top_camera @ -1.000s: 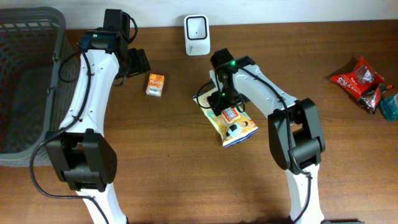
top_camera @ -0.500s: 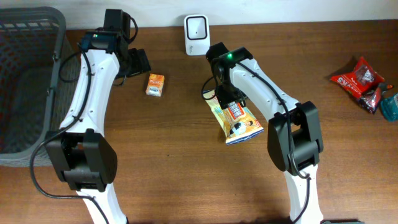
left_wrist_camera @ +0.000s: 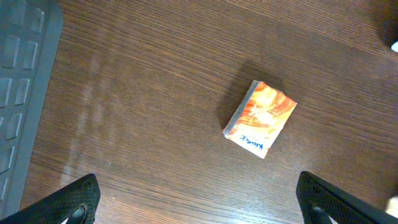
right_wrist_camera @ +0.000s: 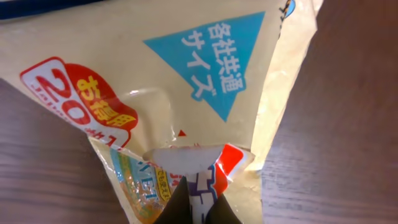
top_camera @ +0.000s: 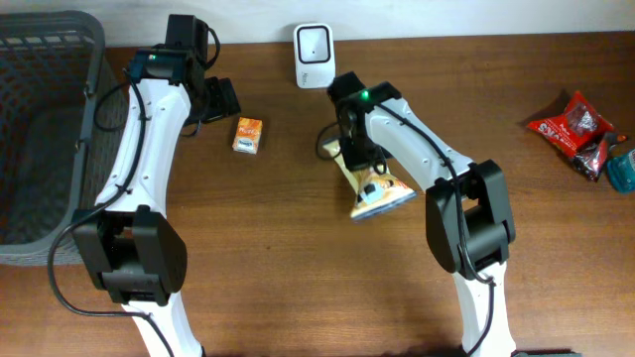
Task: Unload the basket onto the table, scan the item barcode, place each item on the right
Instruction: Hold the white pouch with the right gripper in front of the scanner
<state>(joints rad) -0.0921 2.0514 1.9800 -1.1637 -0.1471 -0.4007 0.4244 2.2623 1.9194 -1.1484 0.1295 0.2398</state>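
- Since a second ago the right claw (right_wrist_camera: 189, 193) has gone from open to closed on the bag of wipe sheets. The bag, which lay flat then, is now bunched and tipped up at the claw's end, and it sits a little nearer the scanner (top_camera: 314, 44).
- The right claw pinches only a thin fold of the bag's film; the wrist view shows the crease gathered between its tips.
- The bag is near the scanner, in front of it and to its right. Its far corner seems to rest on the table (top_camera: 298, 278).
- The left claw (left_wrist_camera: 199, 202) stands wide and holds nothing. It hovers over a small orange box (left_wrist_camera: 261, 118) lying on the table left of the scanner.
- Slip risk: the hold is on a narrow pleat of glossy film, so the weight of the contents may pull the bag free during a lift.
- Read risk: no barcode shows in any view, so the wrong face may end up toward the scanner. Crumpled film could also distort the code.
- Knock risk: the scanner is close, and a swinging bag could nudge it.
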